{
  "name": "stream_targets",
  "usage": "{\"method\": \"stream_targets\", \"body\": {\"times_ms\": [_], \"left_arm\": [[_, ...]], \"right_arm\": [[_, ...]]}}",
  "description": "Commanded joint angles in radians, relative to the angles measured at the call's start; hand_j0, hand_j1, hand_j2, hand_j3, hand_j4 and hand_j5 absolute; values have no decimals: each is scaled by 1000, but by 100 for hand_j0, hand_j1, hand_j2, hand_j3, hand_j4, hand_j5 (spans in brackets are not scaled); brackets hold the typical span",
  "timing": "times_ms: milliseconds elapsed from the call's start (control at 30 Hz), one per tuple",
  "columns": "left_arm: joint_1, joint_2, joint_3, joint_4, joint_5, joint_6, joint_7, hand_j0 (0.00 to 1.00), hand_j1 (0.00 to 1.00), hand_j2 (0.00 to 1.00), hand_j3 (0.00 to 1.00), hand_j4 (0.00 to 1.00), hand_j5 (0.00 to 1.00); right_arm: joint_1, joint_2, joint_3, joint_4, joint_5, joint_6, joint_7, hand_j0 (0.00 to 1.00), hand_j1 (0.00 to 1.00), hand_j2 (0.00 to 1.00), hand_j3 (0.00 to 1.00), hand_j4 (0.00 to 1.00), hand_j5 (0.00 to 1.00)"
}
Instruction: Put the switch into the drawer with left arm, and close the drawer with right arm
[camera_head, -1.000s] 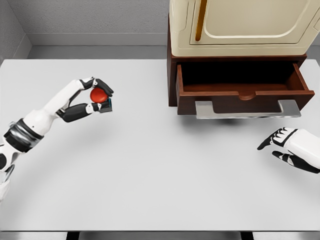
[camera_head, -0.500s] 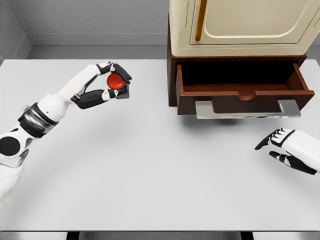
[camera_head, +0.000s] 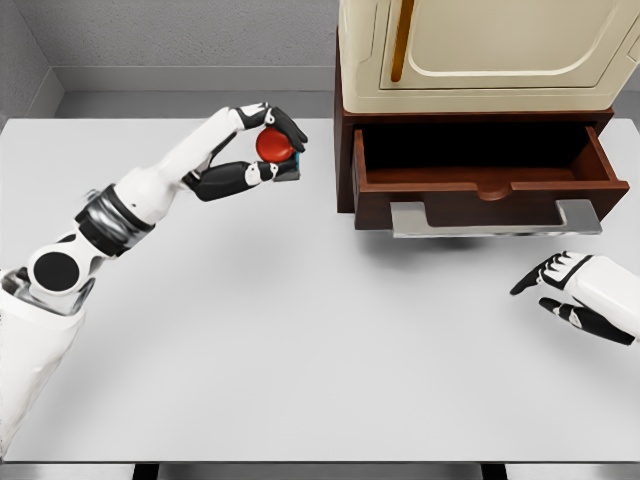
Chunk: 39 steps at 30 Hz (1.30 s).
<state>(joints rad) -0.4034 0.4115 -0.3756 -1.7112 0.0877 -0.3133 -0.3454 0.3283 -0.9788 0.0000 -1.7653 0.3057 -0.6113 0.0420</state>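
**Switch in hand, short of the drawer**

I have the left hand (camera_head: 268, 152) clamped on the small switch with a round red button on a dark base (camera_head: 275, 146), pinched between thumb and forefingers and held clear above the plain white bench (camera_head: 300, 340). The open dark-brown wooden drawer (camera_head: 485, 175) lies to this hand's right, near but not touching; the switch has not crossed the drawer's left wall.

Progress, by my reading: the pick-up is done and the carry is under way. Left to do: bring the switch over the cavity, release it, withdraw, then push the drawer shut with the right arm. The right hand (camera_head: 560, 285) rests low over the bench, below and right of the drawer's flat grey metal handle (camera_head: 495, 218), fingers spread and holding nothing.

Hard to make out: the drawer interior is in deep shadow, so I cannot tell its depth or contents. The switch base is mostly covered by fingers. The cream cabinet (camera_head: 480, 50) above the drawer is cut off at the top edge, and the right forearm runs out of view.
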Motion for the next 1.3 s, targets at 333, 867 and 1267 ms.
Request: {"method": "stream_targets", "body": {"times_ms": [333, 867, 1267], "left_arm": [[-51, -145, -39, -1, -92, 75, 0, 43, 43, 43, 43, 43, 43], [-144, -292, -91, 59, -197, 172, 0, 43, 43, 43, 43, 43, 43], [-195, -335, -118, 119, -381, 172, 3, 43, 43, 43, 43, 43, 43]], "right_arm": [[-2, 0, 2, 0, -7, 0, -1, 58, 58, 58, 58, 58, 58], [-3, 14, 2, 0, -7, 0, -1, 57, 57, 57, 57, 57, 57], [-25, 42, 8, 0, -5, 0, 1, 57, 57, 57, 57, 57, 57]]}}
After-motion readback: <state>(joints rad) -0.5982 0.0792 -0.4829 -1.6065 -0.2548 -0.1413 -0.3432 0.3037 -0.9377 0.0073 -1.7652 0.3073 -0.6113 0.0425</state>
